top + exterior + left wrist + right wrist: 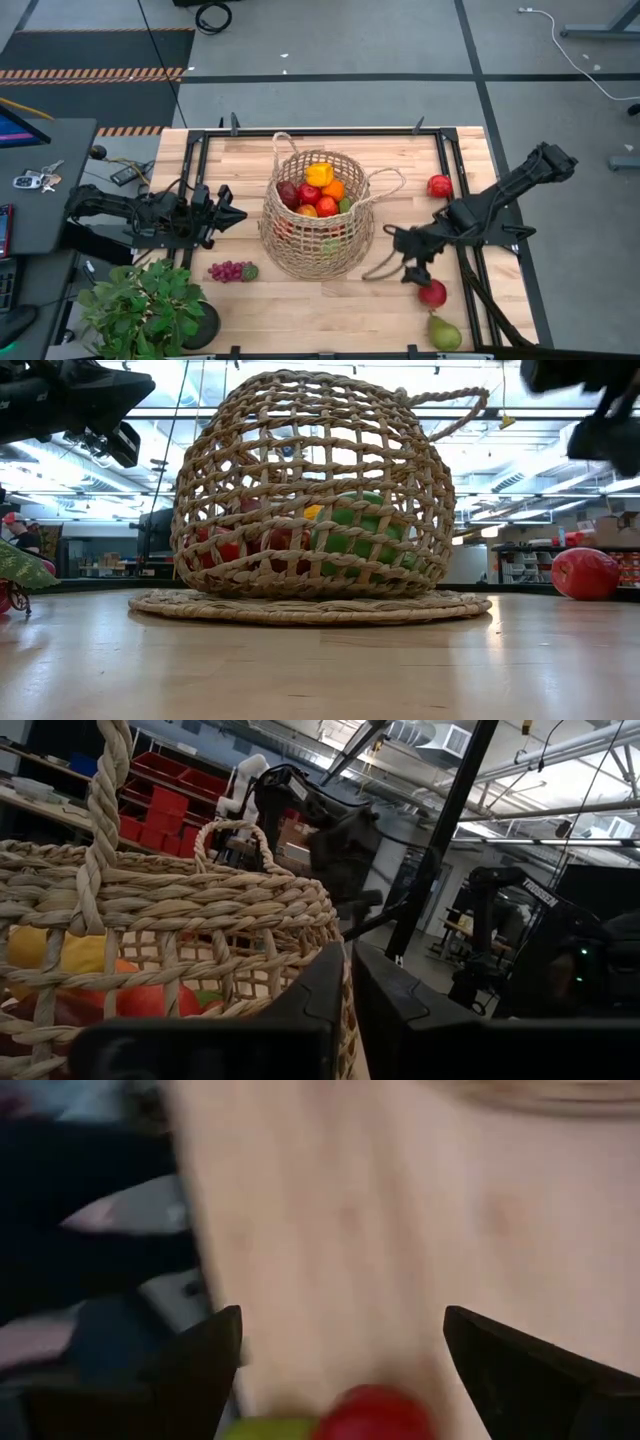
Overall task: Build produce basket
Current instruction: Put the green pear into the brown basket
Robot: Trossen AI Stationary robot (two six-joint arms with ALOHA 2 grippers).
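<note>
- I see the basket (318, 215) mid-worktop (400, 300), already holding fruit (318, 175).
- My right claw (418, 268) hangs spread wide above a red apple (432, 293).
- My left claw (232, 215), clenched, waits beside the basket.

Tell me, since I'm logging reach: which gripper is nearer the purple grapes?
Left. The left gripper hovers just beyond the purple grapes, beside the basket; the right gripper is across the basket, fingers open above a red apple.
</note>
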